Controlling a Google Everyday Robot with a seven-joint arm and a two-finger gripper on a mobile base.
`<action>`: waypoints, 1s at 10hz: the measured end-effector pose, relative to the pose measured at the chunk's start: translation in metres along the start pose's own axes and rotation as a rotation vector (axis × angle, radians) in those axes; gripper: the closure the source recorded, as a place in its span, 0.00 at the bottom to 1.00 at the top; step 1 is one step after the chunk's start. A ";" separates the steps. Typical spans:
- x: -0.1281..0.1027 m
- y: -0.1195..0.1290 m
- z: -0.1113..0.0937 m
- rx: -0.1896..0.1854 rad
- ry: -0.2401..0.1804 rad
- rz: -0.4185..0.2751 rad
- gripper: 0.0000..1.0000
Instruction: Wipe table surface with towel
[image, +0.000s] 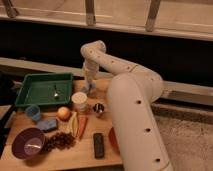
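One white robot arm (125, 85) reaches over the wooden table (70, 157) with its gripper (88, 86) pointing down near the far edge, just right of the green rectangular plastic tray (30, 95) and behind the white cylindrical cup (79, 101); whether the gripper is open or closed cannot be told. A bluish scrap (86, 91) at the gripper's tip, well above the tabletop, may be the towel, though that cannot be told for certain. Nearer the front lie a round orange fruit (63, 113), an orange carrot (81, 127), a purple round bowl (27, 143), dark grapes (60, 141) and a black remote control (99, 145).
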 end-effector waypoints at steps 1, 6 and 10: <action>0.006 -0.013 -0.003 0.017 0.003 0.007 1.00; -0.014 -0.027 0.000 0.049 -0.050 0.011 1.00; -0.053 0.030 0.013 -0.012 -0.088 -0.032 1.00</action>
